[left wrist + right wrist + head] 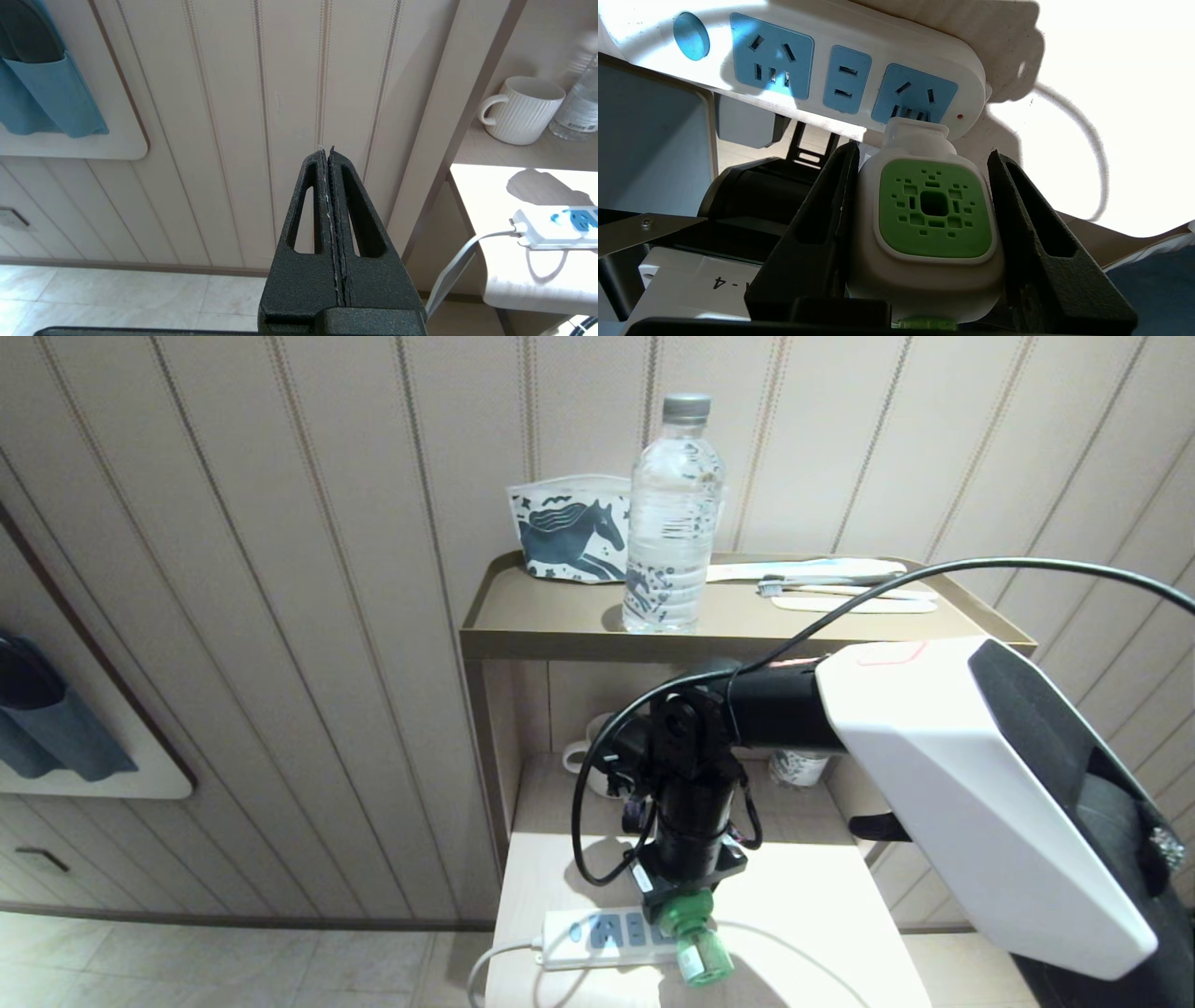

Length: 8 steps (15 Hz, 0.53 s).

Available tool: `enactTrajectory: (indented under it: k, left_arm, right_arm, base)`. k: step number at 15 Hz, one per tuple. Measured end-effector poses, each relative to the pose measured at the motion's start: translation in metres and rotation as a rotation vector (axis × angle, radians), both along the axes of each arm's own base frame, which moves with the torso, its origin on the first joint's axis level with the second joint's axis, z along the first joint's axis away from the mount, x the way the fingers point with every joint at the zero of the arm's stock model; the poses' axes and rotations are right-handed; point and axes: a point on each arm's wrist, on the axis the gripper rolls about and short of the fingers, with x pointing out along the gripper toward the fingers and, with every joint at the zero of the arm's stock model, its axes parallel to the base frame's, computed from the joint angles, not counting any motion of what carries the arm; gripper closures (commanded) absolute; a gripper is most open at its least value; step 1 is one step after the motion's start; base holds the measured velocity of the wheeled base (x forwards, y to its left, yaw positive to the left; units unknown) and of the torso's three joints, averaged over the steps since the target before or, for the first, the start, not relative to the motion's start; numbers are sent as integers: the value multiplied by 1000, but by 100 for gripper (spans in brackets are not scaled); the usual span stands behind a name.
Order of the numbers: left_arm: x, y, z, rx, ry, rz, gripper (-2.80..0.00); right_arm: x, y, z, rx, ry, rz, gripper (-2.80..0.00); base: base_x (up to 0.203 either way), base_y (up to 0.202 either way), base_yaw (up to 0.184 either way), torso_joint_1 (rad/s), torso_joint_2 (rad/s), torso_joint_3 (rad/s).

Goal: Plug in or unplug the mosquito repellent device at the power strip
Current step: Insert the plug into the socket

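Left gripper (331, 154): fingers pressed together, empty, well off to the side of the table (822, 896). Right gripper (924, 158): fingers clamped on the mosquito repellent device (931, 219), white body, green vented face. Its plug end touches the last socket panel of the power strip (822, 56), just beyond the fingertips; not visibly seated.

We count one mosquito repellent device (930, 219), one power strip (822, 65) with three blue socket panels, one water bottle (672, 518) up top and perhaps a second (577, 107) below, one mug (523, 109), one horse-print pouch (568, 541).
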Motion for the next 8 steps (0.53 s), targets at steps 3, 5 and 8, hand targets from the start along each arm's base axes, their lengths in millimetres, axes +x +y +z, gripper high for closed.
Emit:
enactTrajectory:
  k: [3, 5, 8]
  left_arm:
    - [0, 0, 0, 0, 0, 0, 0]
    - [0, 0, 0, 0, 0, 0, 0]
    - [0, 0, 0, 0, 0, 0, 0]
  right_arm:
    - [1, 1, -3, -2, 2, 2, 0]
    - [1, 2, -4, -2, 2, 4, 0]
    - [1, 4, -5, 1, -4, 10, 0]
  base:
    - [0, 0, 0, 0, 0, 0]
    - [0, 0, 0, 0, 0, 0]
    - [0, 0, 0, 0, 0, 0]
